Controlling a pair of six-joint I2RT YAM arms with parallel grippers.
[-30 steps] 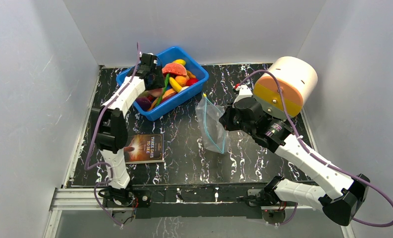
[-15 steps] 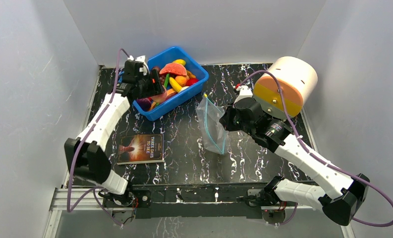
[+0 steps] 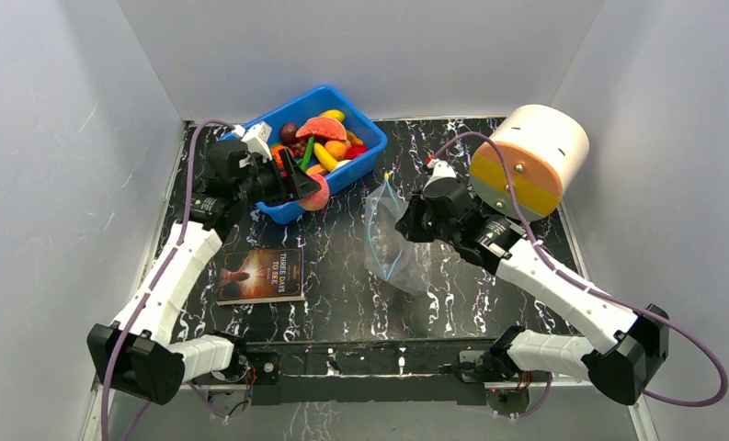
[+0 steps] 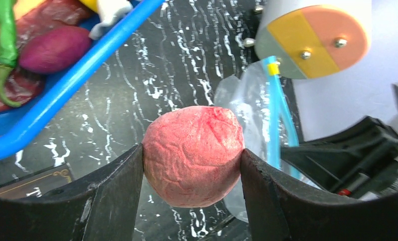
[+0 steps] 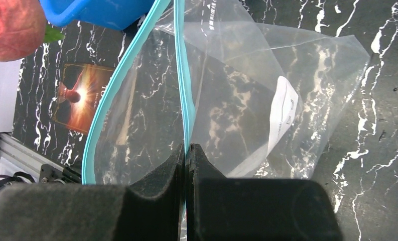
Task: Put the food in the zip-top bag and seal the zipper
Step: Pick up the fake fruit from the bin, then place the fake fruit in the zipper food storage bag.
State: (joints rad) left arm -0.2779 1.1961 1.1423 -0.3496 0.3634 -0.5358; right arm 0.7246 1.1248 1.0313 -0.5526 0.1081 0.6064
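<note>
Grips a pinkish-red peach (image 4: 192,155) in the left claw (image 4: 192,168), one dark finger pressed against each side. Holds it just off the near corner of the blue bin (image 3: 353,173), over the black marbled tabletop (image 3: 342,294), on the side facing the bag. Not touching the bag.

Pinches the zip-top bag (image 3: 390,248) with the right claw (image 5: 185,153), jaws closed tight on the blue-green zipper (image 5: 180,90) along one lip of the mouth. Shows, in the right wrist view, the other lip bowed away to the side, so the mouth is parted and turned toward the bin. Clear and crinkled below the strip, with a white label on one wall. Sits near the middle of the tabletop, between the bin and the right arm.

Lies heaped in the bin, the rest of the food: a red watermelon slice (image 3: 322,127), a green chili pepper and a purple onion (image 4: 53,48) among other pieces.

Lies flat on the tabletop, nearer than the bin and beside the left arm: a dark book (image 3: 261,274). Stands at the far right, just behind the right claw: a cream drum (image 3: 530,156) with an orange and yellow face.
</note>
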